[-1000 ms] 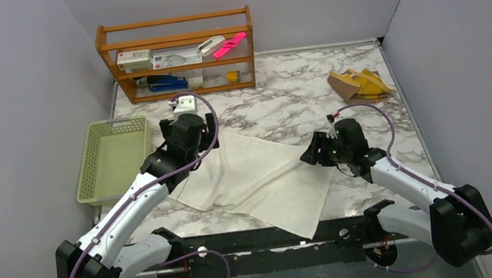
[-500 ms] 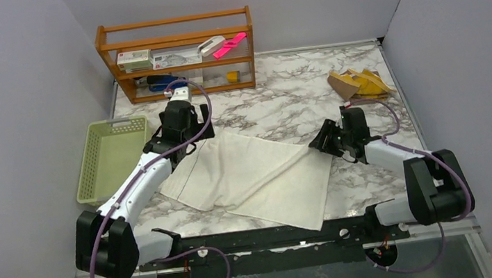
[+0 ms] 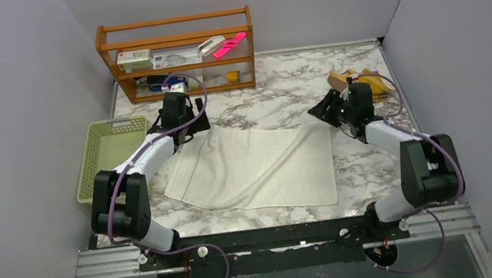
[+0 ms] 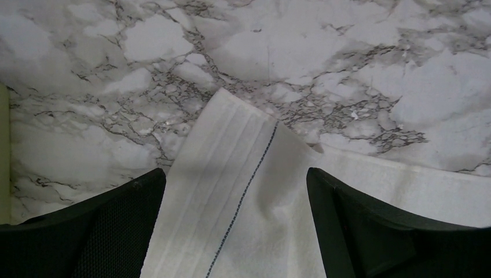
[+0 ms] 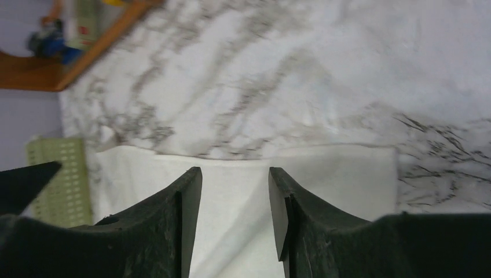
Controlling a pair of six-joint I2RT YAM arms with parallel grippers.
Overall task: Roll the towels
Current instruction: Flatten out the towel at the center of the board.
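My L gripper: jaws wide apart, one each side of the white towel's far-left corner, gripping nothing. Can't tell if they touch the cloth. My R gripper: jaws apart w/ a narrower gap, at the white towel's far-right edge, also gripping nothing.

White towel lies spread on the table w/ a few creases, between both grippers. Yellow towel sits crumpled beyond the white towel's far-right corner, just behind R gripper.

Basket just left of the white towel, solid floor in view. Shelf beyond the white towel's far-left corner holds boxes, a pink item, sth blue and a small yellow bit.

L wrist cam shows the corner's ribbed border & dark stitch line. R wrist cam catches basket & shelf end, blurred. Only top cam shows the yellow towel.
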